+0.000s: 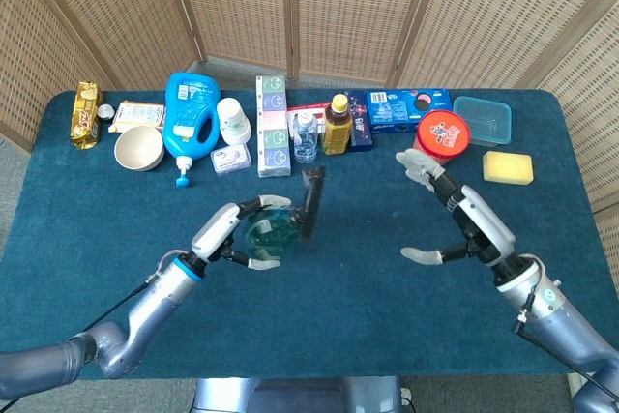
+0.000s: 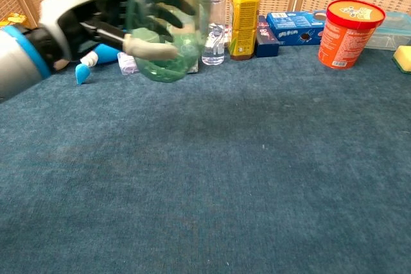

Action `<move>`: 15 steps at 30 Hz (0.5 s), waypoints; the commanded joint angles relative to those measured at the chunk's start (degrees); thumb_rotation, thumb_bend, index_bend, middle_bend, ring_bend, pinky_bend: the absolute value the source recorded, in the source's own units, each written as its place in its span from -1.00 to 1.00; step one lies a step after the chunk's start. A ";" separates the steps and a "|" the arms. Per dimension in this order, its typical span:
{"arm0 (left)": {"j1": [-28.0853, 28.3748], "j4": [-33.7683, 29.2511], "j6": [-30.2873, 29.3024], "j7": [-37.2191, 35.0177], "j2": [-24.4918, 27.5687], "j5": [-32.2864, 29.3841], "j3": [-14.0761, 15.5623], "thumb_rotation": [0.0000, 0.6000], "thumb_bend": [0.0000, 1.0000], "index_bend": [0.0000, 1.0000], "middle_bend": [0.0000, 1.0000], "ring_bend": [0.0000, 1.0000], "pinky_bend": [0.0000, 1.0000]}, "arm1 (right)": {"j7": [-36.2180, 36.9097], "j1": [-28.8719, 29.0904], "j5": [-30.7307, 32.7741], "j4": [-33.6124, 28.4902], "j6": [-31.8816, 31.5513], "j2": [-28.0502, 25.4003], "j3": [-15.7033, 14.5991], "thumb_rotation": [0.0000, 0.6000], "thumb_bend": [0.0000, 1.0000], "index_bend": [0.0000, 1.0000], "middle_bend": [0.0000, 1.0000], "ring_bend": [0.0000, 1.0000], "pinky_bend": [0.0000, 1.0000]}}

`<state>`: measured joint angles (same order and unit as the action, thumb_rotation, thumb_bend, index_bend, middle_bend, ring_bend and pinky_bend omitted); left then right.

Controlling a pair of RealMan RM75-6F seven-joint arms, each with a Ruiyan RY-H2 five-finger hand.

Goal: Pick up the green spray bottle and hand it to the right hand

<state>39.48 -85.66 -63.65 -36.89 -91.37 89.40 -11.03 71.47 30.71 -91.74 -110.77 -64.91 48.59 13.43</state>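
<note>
The green spray bottle (image 1: 274, 230) is clear green with a black spray head (image 1: 310, 202). My left hand (image 1: 232, 232) holds it off the table, left of the middle. In the chest view the green spray bottle (image 2: 168, 30) and my left hand (image 2: 99, 11) fill the upper left, blurred. My right hand (image 1: 448, 214) is open, fingers spread, above the table right of the middle. A gap of bare cloth separates it from the bottle. The chest view does not show my right hand.
Along the far edge of the blue table (image 1: 338, 316) stand a blue detergent jug (image 1: 191, 113), a bowl (image 1: 138, 147), paper cups (image 1: 233, 121), a water bottle (image 1: 305, 136), a yellow drink bottle (image 1: 337, 124), a red tub (image 1: 440, 139) and a yellow sponge (image 1: 508, 167).
</note>
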 commanded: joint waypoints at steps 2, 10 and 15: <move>4.04 -1.56 4.82 4.60 -3.55 -4.51 -2.93 1.00 -1.00 -0.13 -0.16 -0.15 0.12 | 2.82 1.07 0.39 1.82 0.43 1.37 0.17 1.00 -1.00 -1.00 -1.00 -1.00 -0.85; 7.51 -2.42 8.03 10.90 -7.24 -9.62 -5.72 1.00 -1.00 -0.13 -0.16 -0.15 0.12 | 5.86 1.97 -0.45 2.79 -0.85 2.09 0.53 1.00 -1.00 -0.97 -0.97 -1.00 -0.85; 9.37 -2.72 9.57 13.82 -9.37 -12.72 -6.93 1.00 -1.00 -0.14 -0.16 -0.15 0.12 | 7.54 2.50 -2.23 2.26 -2.35 1.24 0.62 1.00 -1.00 -0.97 -0.97 -1.00 -0.85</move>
<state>48.16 -88.16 -54.68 -23.79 -99.96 77.68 -17.42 78.84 33.05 -93.80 -108.37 -67.05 50.05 13.99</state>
